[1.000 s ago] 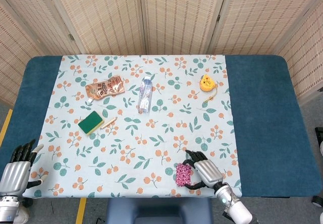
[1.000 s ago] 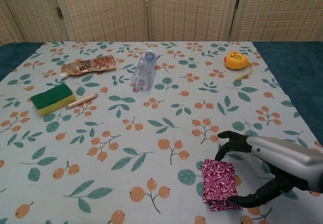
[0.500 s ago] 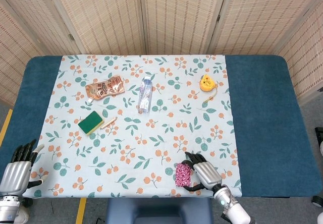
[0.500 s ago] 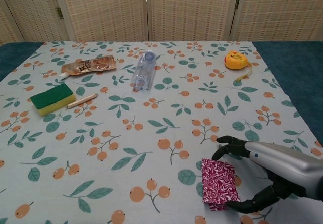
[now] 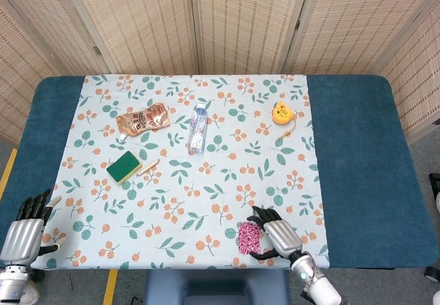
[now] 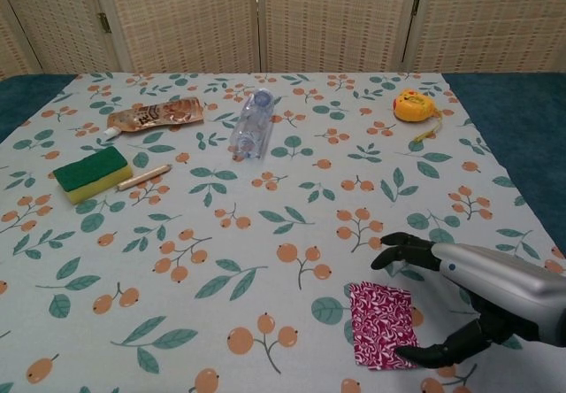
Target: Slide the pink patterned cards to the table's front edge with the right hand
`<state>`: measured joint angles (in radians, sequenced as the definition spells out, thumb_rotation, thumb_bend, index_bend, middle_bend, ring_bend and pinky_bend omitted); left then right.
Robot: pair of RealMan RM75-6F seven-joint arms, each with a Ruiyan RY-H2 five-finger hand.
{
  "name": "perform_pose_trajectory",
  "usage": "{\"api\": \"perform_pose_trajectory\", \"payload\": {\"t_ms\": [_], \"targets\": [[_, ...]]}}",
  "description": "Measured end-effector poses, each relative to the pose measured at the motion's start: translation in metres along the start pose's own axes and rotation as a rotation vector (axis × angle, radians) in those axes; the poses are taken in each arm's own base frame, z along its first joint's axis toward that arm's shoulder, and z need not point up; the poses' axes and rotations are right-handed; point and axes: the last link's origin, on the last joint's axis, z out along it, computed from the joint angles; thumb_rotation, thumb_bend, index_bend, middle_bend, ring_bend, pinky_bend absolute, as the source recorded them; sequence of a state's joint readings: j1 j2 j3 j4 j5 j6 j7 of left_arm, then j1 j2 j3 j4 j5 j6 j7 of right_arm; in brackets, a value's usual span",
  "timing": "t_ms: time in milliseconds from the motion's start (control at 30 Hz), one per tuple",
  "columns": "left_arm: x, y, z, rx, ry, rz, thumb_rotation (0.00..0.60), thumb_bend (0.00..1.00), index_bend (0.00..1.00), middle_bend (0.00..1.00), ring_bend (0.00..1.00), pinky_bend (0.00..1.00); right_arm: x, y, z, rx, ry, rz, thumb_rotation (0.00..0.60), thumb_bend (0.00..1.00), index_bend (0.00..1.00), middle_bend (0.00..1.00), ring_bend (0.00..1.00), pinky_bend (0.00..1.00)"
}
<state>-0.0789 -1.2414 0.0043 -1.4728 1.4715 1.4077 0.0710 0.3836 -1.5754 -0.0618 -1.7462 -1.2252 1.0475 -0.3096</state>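
Note:
The pink patterned cards (image 6: 381,325) lie flat on the floral cloth near the table's front edge, right of centre; in the head view the cards (image 5: 248,237) sit just left of my right hand (image 5: 273,233). My right hand (image 6: 460,300) arches beside and over their right side, thumb tip touching the cards' near right corner, the other fingers curved above the far corner. It grips nothing. My left hand (image 5: 25,227) rests at the front left corner of the table, fingers apart and empty; the chest view does not show it.
Farther back on the cloth lie a green sponge (image 6: 91,173), a wooden stick (image 6: 143,177), a brown pouch (image 6: 155,114), a clear bottle (image 6: 251,125) and a yellow tape measure (image 6: 414,105). Blue table surface (image 5: 364,161) flanks the cloth.
The cards are in about the same place under my right hand, which is also about where it was. My left hand has stayed put.

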Motion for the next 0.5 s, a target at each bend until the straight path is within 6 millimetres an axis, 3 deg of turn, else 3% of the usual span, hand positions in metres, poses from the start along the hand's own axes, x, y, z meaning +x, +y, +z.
{"api": "perform_pose_trajectory", "payload": {"t_ms": [133, 300, 500], "targets": [[0.001, 0.001, 0.001, -0.004, 0.006, -0.002, 0.600, 0.21, 0.16, 0.00, 0.04, 0.00, 0.014, 0.004, -0.006, 0.001, 0.050, -0.015, 0.426, 0.25, 0.16, 0.04, 0.00, 0.00], [0.004, 0.002, 0.001, -0.006, 0.014, -0.001, 0.600, 0.21, 0.16, 0.00, 0.04, 0.00, 0.044, 0.023, -0.022, -0.021, 0.152, -0.089, 0.428, 0.25, 0.16, 0.04, 0.00, 0.00], [0.008, 0.006, 0.004, -0.013, 0.030, 0.003, 0.600, 0.21, 0.16, 0.00, 0.04, 0.00, 0.093, 0.067, -0.053, -0.119, 0.297, -0.228, 0.538, 0.25, 0.16, 0.04, 0.00, 0.00]]}}
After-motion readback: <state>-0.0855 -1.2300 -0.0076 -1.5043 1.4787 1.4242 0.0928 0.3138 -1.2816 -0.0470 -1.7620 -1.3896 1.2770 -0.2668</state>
